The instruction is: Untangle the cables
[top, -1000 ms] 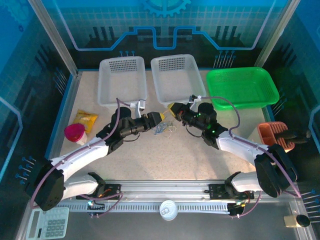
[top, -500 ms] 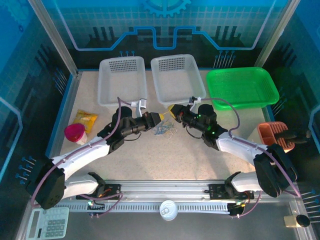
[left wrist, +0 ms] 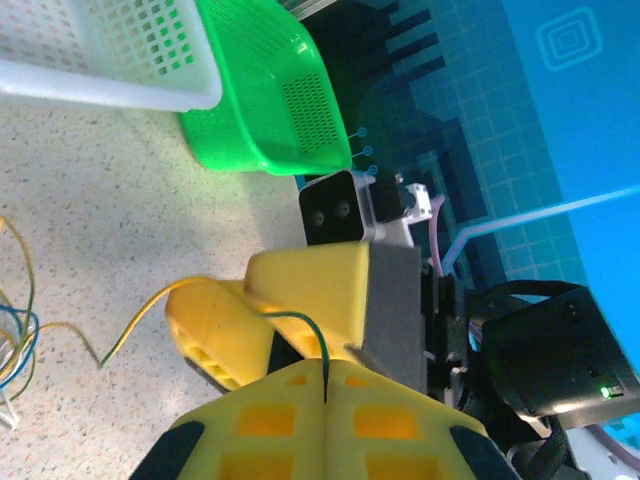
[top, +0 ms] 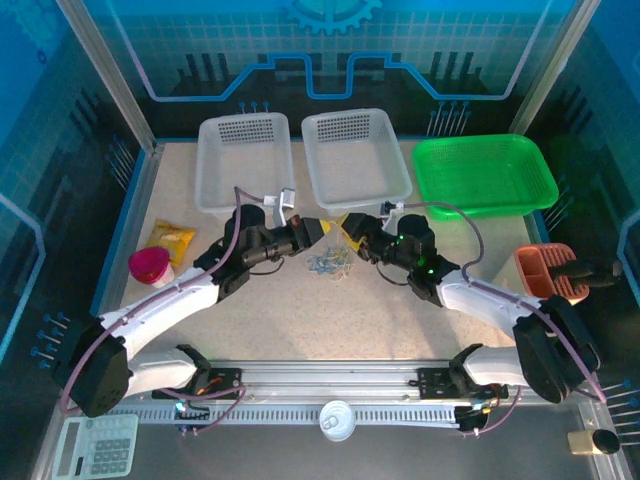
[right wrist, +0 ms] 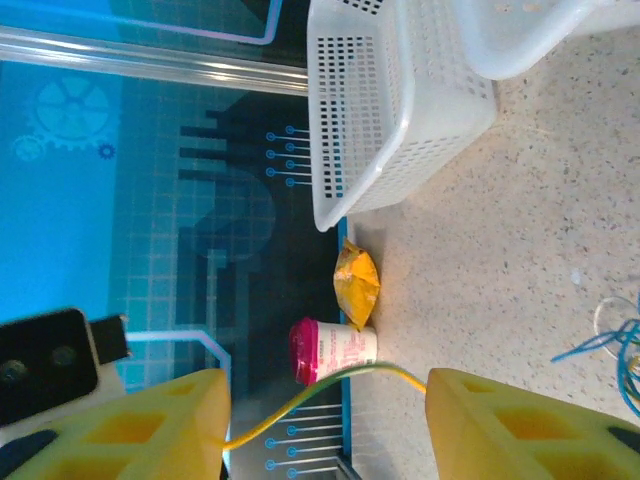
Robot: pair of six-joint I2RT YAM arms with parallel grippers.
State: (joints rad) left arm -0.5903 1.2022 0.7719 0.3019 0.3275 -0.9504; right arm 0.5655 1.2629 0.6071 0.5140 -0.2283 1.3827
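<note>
Left gripper (left wrist: 325, 378) pressed together, pinching yellow strand (right wrist: 345, 372). Right gripper (right wrist: 325, 405) spread; strand crosses its gap. Cables (top: 330, 262) heaped centre frame. Judgement: draw strand slowly away from the heap, easing off if the heap drags.

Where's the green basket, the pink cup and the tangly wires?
green basket (top: 480, 178), top external view, on its bare floor.
pink cup (top: 149, 266), top external view, on its pink top.
cables (top: 330, 262), top external view, on the middle of the tangle lying on the table.
</note>
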